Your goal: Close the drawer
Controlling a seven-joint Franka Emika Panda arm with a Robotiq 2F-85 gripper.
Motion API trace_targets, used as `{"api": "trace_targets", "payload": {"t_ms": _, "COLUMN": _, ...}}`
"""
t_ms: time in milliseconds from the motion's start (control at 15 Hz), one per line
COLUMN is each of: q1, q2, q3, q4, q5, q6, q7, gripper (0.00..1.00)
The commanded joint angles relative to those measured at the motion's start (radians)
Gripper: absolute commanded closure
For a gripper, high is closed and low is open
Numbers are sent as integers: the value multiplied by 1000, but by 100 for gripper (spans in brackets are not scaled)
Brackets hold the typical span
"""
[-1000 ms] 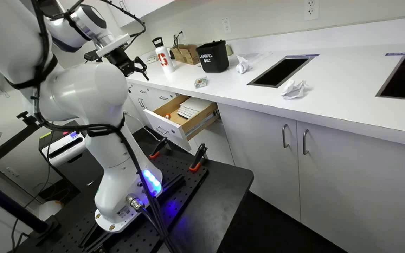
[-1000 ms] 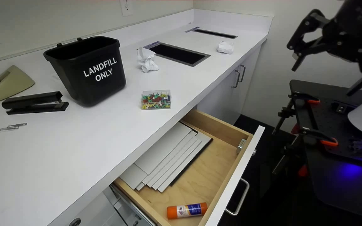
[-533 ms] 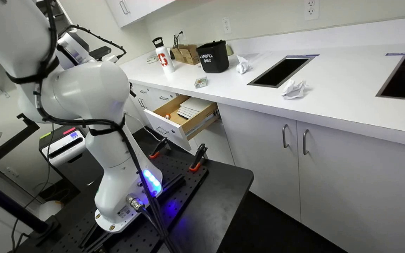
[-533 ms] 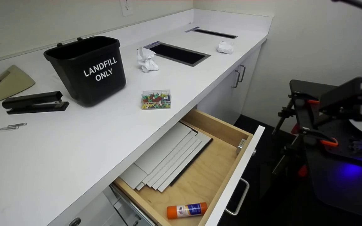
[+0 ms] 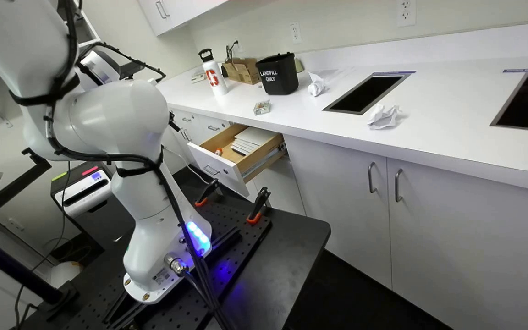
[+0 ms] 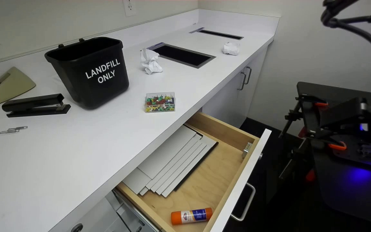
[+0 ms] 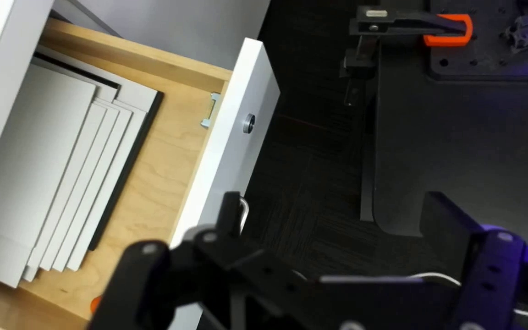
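Observation:
The drawer [image 5: 218, 166] stands pulled out below the counter, with a flat white front, light wood sides and a metal handle [image 6: 246, 203]. It also shows in an exterior view [image 6: 237, 190] and in the wrist view [image 7: 227, 151]. Flat white boards [image 6: 172, 167] and an orange glue stick [image 6: 192, 216] lie in it. My gripper [image 7: 332, 197] is open and empty. In the wrist view its left finger overlaps the outer face of the drawer front by the handle; I cannot tell if they touch. In an exterior view the gripper is mostly hidden behind the arm, with one dark fingertip [image 5: 173, 123] showing.
The black robot table [image 7: 452, 151] with orange-tipped clamps [image 7: 447, 30] stands across a narrow gap from the drawer front. The white counter [image 6: 108, 145] overhangs the drawer. On it are a black bin [image 6: 92, 77], a pushpin box [image 6: 160, 102] and a stapler [image 6: 35, 104].
The arm has swung down and back. The gripper, visible above the counter's edge a second ago, has dropped mostly behind the arm. In the last half second it shifted only slightly. The drawer has not moved.

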Motion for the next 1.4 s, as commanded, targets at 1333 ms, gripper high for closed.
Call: {"api": "trace_targets", "payload": {"t_ms": 1333, "q1": -129, "q2": 291, "q3": -101, "q4": -47, "q5": -860, "q6": 535, "q7": -198, "gripper": 26}}
